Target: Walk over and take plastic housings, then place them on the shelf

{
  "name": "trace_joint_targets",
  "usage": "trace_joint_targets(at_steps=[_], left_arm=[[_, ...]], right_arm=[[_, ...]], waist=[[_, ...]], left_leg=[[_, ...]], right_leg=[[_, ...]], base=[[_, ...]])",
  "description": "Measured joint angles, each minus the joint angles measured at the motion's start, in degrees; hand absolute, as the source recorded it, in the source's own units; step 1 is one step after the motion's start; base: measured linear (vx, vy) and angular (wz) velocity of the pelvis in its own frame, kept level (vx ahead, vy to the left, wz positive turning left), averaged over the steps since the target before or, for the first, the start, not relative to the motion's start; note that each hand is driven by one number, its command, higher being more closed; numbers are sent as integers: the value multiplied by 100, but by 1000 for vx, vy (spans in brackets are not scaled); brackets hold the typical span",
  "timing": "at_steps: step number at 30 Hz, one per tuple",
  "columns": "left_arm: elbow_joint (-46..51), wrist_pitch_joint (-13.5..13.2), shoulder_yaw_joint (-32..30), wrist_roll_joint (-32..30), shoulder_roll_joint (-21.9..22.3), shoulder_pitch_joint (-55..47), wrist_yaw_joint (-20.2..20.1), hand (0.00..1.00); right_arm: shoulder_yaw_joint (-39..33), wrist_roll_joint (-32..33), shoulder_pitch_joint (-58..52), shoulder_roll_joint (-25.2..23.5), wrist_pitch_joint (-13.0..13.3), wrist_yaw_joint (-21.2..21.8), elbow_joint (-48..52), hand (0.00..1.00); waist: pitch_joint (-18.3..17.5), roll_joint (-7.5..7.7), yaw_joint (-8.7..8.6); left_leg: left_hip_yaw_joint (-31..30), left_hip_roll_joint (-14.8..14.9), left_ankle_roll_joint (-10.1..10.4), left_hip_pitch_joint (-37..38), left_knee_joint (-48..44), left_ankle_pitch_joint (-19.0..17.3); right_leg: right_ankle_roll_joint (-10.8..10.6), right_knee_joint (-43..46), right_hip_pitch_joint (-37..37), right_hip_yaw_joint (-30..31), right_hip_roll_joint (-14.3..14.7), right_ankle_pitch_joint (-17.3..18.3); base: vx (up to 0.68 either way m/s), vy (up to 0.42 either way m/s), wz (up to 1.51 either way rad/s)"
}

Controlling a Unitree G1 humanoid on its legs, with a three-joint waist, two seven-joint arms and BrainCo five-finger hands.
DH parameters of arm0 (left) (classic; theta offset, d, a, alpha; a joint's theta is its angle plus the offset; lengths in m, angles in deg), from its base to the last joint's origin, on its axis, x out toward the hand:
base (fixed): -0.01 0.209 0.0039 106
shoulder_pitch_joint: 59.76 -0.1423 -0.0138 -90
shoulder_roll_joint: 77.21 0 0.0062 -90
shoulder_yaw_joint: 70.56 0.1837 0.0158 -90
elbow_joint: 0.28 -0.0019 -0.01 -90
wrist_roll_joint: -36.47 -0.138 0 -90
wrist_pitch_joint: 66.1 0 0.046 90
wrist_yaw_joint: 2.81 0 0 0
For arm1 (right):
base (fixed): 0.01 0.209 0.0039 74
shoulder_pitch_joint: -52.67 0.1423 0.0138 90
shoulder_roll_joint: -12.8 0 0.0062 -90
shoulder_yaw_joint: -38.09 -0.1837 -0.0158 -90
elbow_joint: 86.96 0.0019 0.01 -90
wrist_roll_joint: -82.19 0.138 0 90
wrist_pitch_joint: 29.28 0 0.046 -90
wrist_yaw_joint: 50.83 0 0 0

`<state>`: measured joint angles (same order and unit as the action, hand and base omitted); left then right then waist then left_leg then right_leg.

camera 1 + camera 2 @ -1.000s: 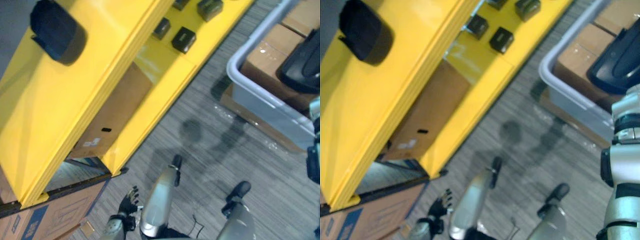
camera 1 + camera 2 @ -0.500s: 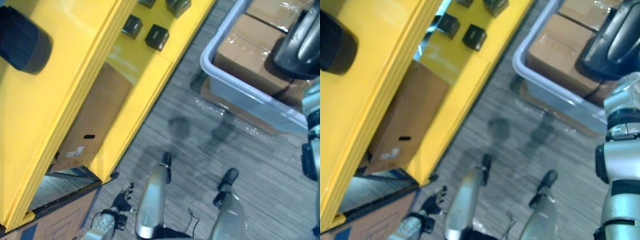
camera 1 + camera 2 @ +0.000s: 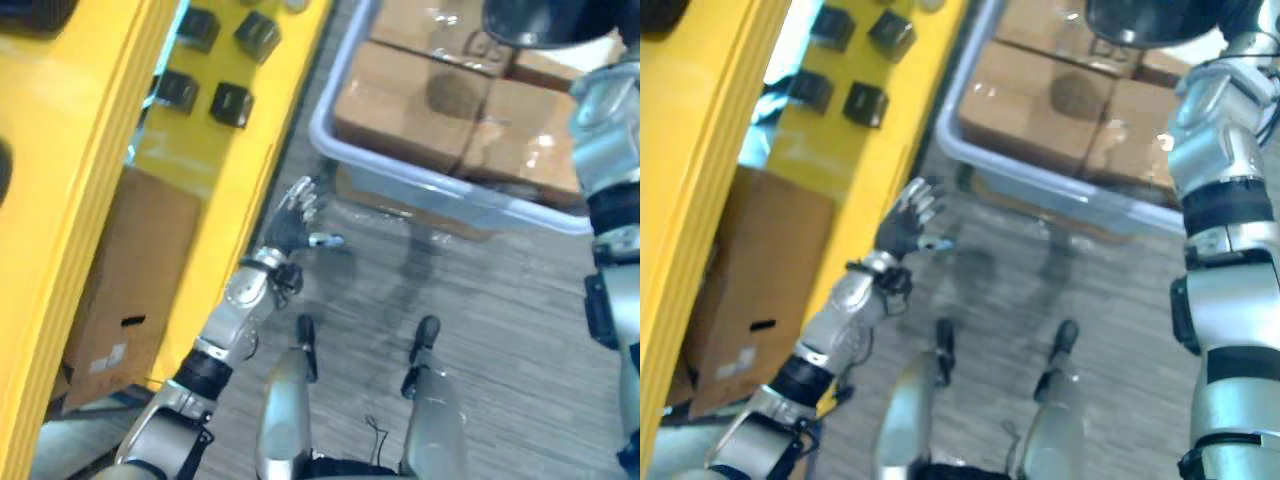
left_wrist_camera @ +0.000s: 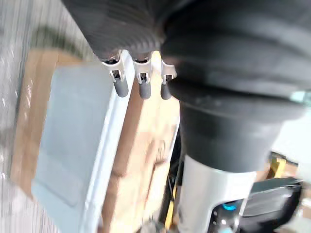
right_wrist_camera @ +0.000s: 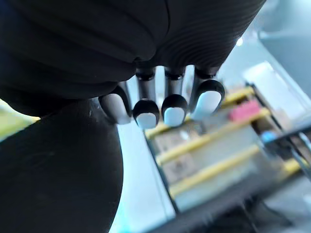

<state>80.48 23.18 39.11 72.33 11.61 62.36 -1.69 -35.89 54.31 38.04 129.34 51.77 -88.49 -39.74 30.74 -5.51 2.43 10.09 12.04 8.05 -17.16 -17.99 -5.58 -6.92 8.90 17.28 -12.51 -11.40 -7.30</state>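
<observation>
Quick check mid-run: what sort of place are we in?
Probably a warehouse or stockroom: a yellow shelf carrying small black parts, a grey bin of cardboard boxes, and a carton stored under the shelf.

Silver-grey arms (image 3: 232, 310) with dark-ribbed, silver-fingered robot hand (image 3: 288, 225).

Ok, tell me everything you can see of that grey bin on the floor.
The grey bin looks like pale plastic, with smooth walls and a rolled rim. It stands on the striped floor beside the yellow shelf, on what looks like flat cardboard. Taped brown cardboard boxes fill it. The left hand, fingers straight, is raised near its corner, apart from it.
</observation>
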Motion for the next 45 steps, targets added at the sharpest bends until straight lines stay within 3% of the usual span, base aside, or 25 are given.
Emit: trace_joint_targets(at_steps=[3,8,12,15,19,27,30,36,45], left_arm=[[-51,228,-17,219,7,401,41,0],[-155,394,-61,239,25,731,426,0],[-421,416,-85,177,155,892,813,0],[-566,359,-104,9,266,972,1288,0],[-805,-17,-196,-20,376,1124,1613,0],[-1004,-688,-537,440,517,1389,1673,0],[-1029,-723,-594,510,547,1446,1649,0],[-1223,-803,-588,1354,651,1606,1387,0],[-1281,-801,-467,1608,711,1795,1331,0]], right_arm=[[-83,-198,-271,-3,271,-1,595,100],[-83,-501,-738,-224,733,-12,1175,100],[-79,-766,-1050,-359,919,10,1321,100],[-77,-1034,-1290,-581,1034,20,1335,100],[-60,-1251,-1544,-810,1054,31,1502,100],[111,-1402,-1683,-1051,1073,134,1503,100],[217,-1522,-1719,-1131,1118,155,1497,100],[441,-1577,-1851,-1335,1161,263,1470,100],[695,-1623,-1851,-1513,1314,305,1457,100]], waist=[[-30,177,-177],[-135,393,-285],[-152,424,-316],[-184,481,-319],[-269,636,-320],[-324,734,-313],[-334,751,-316],[-394,854,-311],[-394,854,-318]], left_leg=[[55,52,57,295,185,35],[271,77,77,523,309,47],[280,70,98,611,368,86],[294,85,122,704,389,99],[284,93,150,703,514,211],[245,69,135,661,549,300],[208,69,137,642,550,313],[155,57,139,599,566,341],[156,49,136,596,570,346]], right_leg=[[10,-120,-233,18,77,-7],[79,-264,-345,161,159,-60],[88,-330,-437,164,171,-69],[116,-419,-550,171,228,-104],[140,-508,-549,160,261,-122],[162,-676,-606,132,264,-245],[162,-744,-650,90,272,-277],[170,-763,-647,19,267,-289],[171,-764,-637,20,260,-290]], base=[[58,-22,-13],[14,-5,-14],[-2,0,-3],[-19,2,-4],[-34,-15,0],[-39,13,2],[-23,19,8],[-2,8,4],[0,0,0]])
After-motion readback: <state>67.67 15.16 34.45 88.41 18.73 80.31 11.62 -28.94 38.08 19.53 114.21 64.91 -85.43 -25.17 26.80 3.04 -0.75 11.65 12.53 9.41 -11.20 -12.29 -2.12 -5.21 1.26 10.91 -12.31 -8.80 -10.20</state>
